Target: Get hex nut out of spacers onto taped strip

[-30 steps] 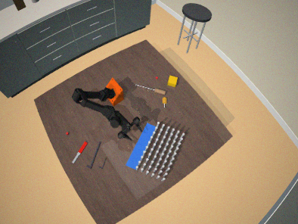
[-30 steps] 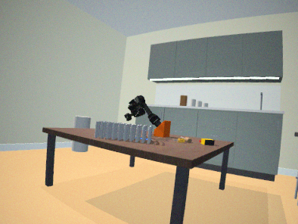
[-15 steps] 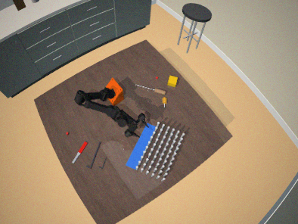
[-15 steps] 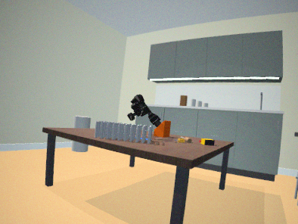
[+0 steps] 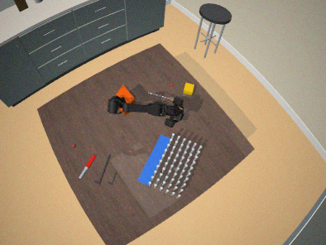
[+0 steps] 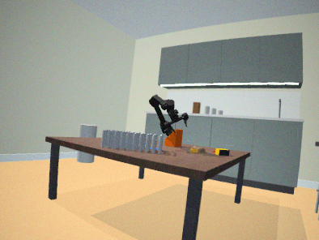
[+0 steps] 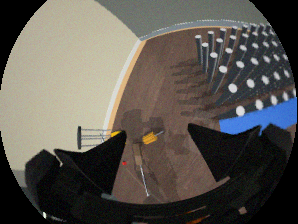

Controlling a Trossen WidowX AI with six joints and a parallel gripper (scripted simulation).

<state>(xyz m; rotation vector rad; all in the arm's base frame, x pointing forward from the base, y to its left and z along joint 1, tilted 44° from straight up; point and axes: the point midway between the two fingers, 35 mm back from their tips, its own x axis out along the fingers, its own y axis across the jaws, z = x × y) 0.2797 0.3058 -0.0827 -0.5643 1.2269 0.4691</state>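
Note:
My gripper point(image 5: 177, 112) point(image 6: 185, 118) point(image 7: 157, 130) is open and empty, held above the table beyond one end of the spacer field. The metal spacers point(image 5: 193, 141) point(image 7: 233, 88) all stand upright in rows. The blue taped strip point(image 5: 153, 161) point(image 7: 242, 121) runs along their front. I cannot make out the hex nut. A thin rod tool point(image 5: 157, 95) point(image 7: 144, 180) with a wooden handle and a short yellow-handled tool point(image 7: 149, 137) lie below my fingers. A long black hooked rod point(image 5: 104, 170), a smaller hooked key point(image 5: 112, 179) and a red-handled tool point(image 5: 90, 160) lie on the other side.
A yellow block point(image 5: 189, 88) point(image 6: 221, 152) stands beyond the wooden-handled tool. Small red bits point(image 5: 171, 85) point(image 5: 74, 146) lie on the table point(image 5: 99, 128). An orange wedge-shaped block point(image 5: 124, 92) point(image 6: 174, 139) is beside the arm's base. A stool point(image 5: 215, 13) stands off the table.

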